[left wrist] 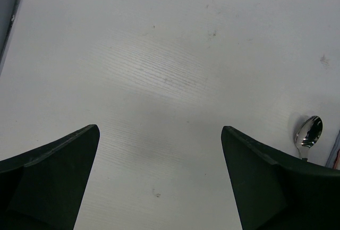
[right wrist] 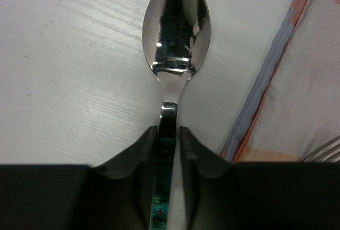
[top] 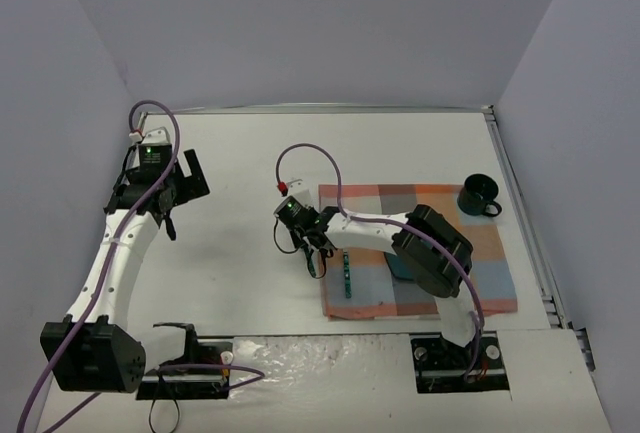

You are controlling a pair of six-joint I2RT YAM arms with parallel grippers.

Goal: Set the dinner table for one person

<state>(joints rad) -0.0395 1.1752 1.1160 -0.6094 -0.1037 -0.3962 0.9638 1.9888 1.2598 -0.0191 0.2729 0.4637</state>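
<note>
**Present condition.** The right gripper is clamped on the handle of the spoon, with one jaw against each edge just behind the neck. The spoon lies on the dinner table, just beside the left border of the plaid cloth, with its bowl pointing away from the wrist. The left gripper hangs over bare tabletop with its jaws fully spread and nothing between them. It is well apart from the work.

**Hazards.**

1. **Pivoting.** The hold bears on two narrow, polished edges. Expect the heavier bowl to swing down on lifting if the clamp is light.
2. **Slipping.** The same smooth metal may slide out lengthwise if you accelerate sharply.
3. **False lift.** From the wrist view you cannot tell whether the spoon is clear of the surface or resting on it. Confirm clearance before moving sideways, or the bowl is likely to scrape and twist in the jaws.
4. **Cloth snag.** The border is close. A low carry across it could catch the fabric and drag it, along with the green-handled utensil lying on it.
5. **Collision.** The mug stands at the cloth's far right corner. Keep the forearm clear of it.
</note>
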